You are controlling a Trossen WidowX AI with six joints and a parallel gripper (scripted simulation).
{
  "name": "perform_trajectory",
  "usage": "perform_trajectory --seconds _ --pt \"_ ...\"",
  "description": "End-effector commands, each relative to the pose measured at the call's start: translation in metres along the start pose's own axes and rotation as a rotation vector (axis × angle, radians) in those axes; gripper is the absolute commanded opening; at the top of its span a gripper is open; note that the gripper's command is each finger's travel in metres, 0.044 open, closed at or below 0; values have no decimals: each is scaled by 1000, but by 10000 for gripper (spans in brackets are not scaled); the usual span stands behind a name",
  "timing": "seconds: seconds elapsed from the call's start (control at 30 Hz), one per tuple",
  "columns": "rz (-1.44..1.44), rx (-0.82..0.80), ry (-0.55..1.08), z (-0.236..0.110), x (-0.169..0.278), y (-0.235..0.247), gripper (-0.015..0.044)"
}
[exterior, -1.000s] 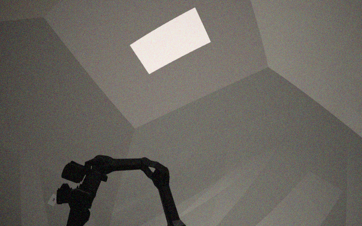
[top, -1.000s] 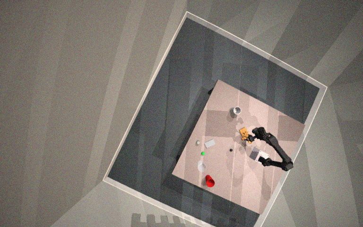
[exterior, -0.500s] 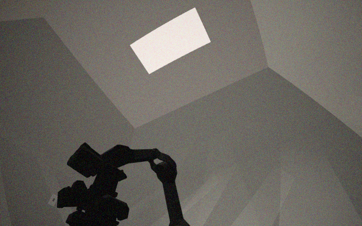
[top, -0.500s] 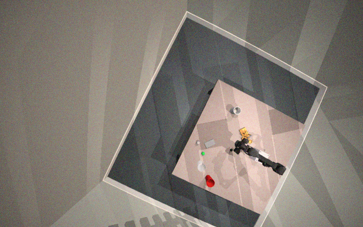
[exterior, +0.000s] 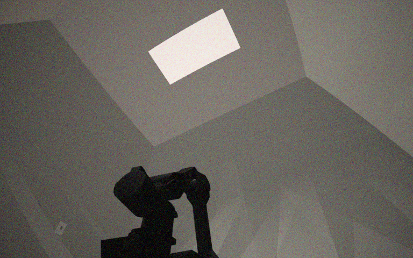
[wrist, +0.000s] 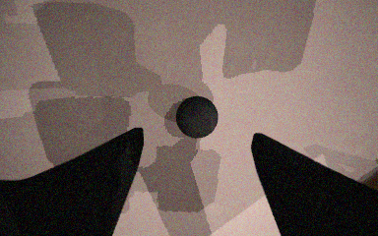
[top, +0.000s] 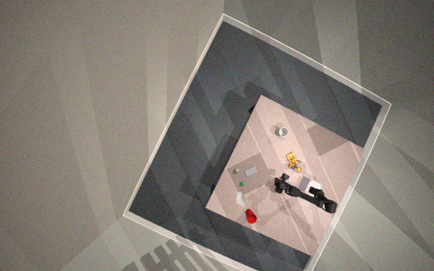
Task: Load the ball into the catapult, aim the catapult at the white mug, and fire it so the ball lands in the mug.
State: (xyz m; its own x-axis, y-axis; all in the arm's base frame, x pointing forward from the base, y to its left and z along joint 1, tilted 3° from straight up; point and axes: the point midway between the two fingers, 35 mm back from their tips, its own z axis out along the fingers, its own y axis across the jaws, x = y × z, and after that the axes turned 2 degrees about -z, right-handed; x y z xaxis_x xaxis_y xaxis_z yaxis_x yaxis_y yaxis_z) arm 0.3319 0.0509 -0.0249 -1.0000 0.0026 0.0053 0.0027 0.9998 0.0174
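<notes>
A black ball [wrist: 197, 117] lies on the table in the wrist view, centred between and a little beyond the fingertips; the arm hides it in the top view. My gripper [wrist: 198, 138] is open above the ball, with a gap on both sides of it. The orange-yellow catapult [top: 291, 158] stands on the table, up and to the right of the gripper in the top view. A pale, round, open-topped vessel [top: 283, 131], seemingly the white mug, stands beyond the catapult. In the exterior view the arm shows as a dark shape; its fingertips are not visible.
A red cup-like object [top: 251, 217] is near the table's lower edge, beside a whitish object [top: 241, 199]. A green ball [top: 242, 183], a small grey ball [top: 237, 170] and a flat grey block [top: 251, 171] lie at the left. A white plate [top: 316, 184] is by the arm.
</notes>
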Motion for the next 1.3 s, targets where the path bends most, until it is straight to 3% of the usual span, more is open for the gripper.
perform_trajectory --seconds 0.0,0.93,1.13,1.27 --pt "2 0 17 9 5 0 300" --pt "2 0 17 48 6 -1 300" --pt "2 0 17 48 6 -1 143" --pt "2 0 17 48 6 -1 116"
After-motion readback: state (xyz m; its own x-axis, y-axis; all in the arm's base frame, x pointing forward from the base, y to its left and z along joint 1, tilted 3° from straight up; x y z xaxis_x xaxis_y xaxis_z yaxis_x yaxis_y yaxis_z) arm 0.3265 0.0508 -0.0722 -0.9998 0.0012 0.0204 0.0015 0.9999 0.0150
